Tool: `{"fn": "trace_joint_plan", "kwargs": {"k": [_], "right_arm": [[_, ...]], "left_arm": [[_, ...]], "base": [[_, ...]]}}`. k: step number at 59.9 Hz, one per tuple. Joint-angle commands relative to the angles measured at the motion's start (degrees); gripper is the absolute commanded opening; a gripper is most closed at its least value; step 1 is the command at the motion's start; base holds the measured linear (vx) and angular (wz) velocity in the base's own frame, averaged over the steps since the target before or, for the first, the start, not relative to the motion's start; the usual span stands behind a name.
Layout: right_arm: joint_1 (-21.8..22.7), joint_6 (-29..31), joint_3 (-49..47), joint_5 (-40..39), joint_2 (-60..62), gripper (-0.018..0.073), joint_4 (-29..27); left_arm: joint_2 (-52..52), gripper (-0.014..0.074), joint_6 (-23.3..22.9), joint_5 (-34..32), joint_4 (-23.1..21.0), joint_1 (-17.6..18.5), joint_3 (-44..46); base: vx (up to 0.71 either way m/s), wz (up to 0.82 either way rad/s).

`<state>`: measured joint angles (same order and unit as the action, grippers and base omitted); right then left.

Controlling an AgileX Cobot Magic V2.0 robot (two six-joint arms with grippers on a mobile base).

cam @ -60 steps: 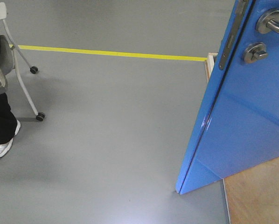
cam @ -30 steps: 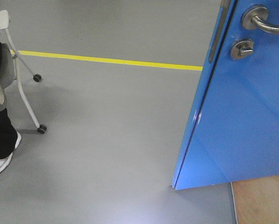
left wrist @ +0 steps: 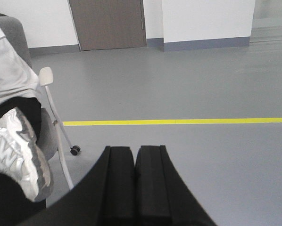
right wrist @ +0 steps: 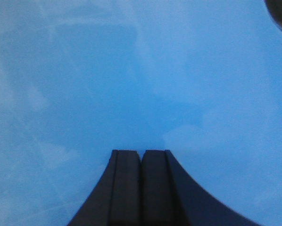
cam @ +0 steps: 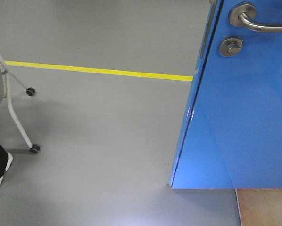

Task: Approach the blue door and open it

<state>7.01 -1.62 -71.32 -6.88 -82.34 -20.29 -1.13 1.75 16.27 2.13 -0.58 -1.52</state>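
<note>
The blue door (cam: 244,117) fills the right side of the front view, standing ajar with its thin edge toward the left. Its silver lever handle (cam: 254,21) and round lock (cam: 231,46) sit near the top. My right gripper (right wrist: 141,151) is shut, empty, and points straight at the glossy door (right wrist: 131,75) panel, which fills the right wrist view; a dark corner of the door hardware (right wrist: 280,12) shows at top right. My left gripper (left wrist: 134,148) is shut on nothing, pointing over bare grey floor left of the door.
A yellow floor line (cam: 98,71) runs across the grey floor. At the left edge a seated person (left wrist: 13,141) occupies a white-legged wheeled chair (cam: 18,117). A wooden base (cam: 263,207) lies under the door's lower right. A brown door (left wrist: 108,23) stands in the far wall.
The blue door has swung further and shifted left in the front view, with its bottom edge now level. The chair and person have slid toward the left edge.
</note>
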Motion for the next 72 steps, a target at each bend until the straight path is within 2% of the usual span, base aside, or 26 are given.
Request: {"fn": "trace_joint_plan", "kwargs": {"k": [1,33,72], "right_arm": [[0.06,0.61,-1.96,-4.41,1.61,0.0002,0.87],[0.06,0.61,-1.96,-4.42,1.49,0.0002,0.87],[0.06,0.61,-1.96,-4.05,1.49,0.0002,0.87]], "left_arm": [[-0.33,0.0070,-0.14,-4.94,-0.45,0.37,-0.32],[-0.33,0.0070,-0.14,-4.94,-0.45,0.37,-0.32],[-0.33,0.0070,-0.14,-4.94,-0.45,0.37,-0.32]], "base": [[0.27,-0.04],[0.22,-0.05],[0.10,-0.12]]}}
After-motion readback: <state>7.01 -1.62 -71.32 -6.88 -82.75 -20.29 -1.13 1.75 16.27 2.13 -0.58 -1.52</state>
